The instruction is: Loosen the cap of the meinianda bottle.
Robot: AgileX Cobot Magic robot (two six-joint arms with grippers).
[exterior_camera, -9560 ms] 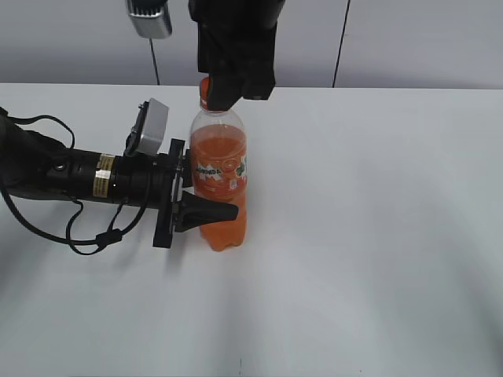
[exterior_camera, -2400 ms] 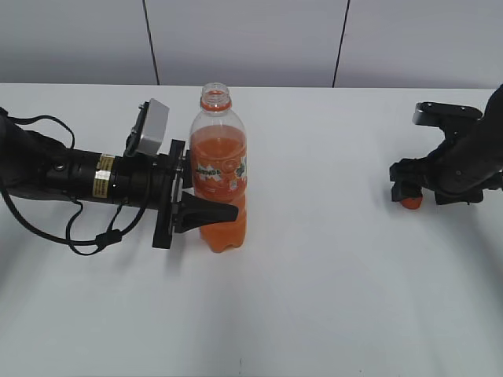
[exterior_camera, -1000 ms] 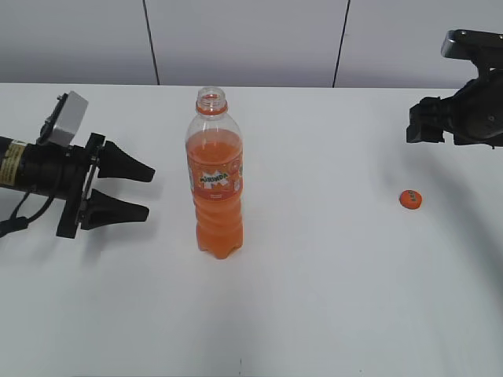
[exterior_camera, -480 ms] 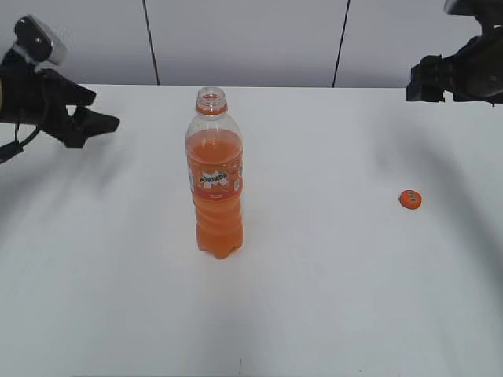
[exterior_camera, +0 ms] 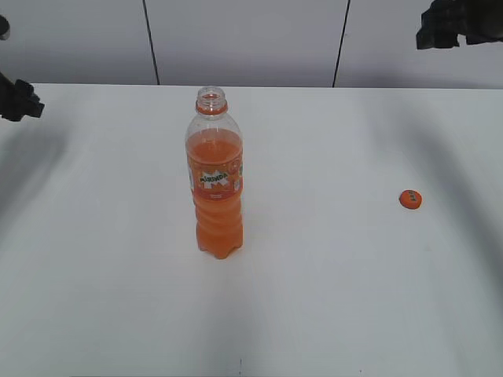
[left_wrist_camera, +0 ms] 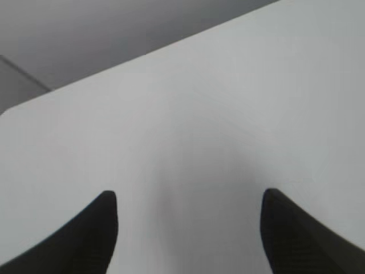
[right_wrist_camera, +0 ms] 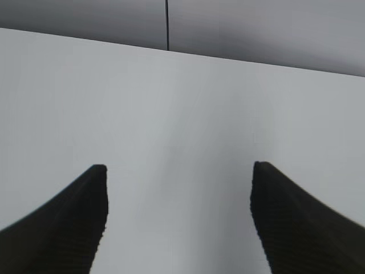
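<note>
Since half a second ago both arms have pulled farther away from the middle of the white desk (exterior_camera: 314, 298): the left pincer (left_wrist_camera: 185, 228) has slid almost out of the exterior view at the left edge, and the right pincer (right_wrist_camera: 177, 217) has risen to the top right corner. The bottle and cap have not moved.

The meinianda bottle (exterior_camera: 214, 177), a tall clear plastic soda bottle of orange drink with an orange label around its middle, stands upright and unsupported near the centre of the desk. Its mouth is open, with only the orange neck ring left on it. The cap (exterior_camera: 409, 199), a small round orange plastic screw cap with dark print on top, lies flat on the desk well apart to the right, print side up.

Each wrist view shows two dark fingertips spread wide with only bare desk between them, so both pincers are empty. With the cap already off and set aside, the task appears done, and the arms seem to be retreating to rest.
</note>
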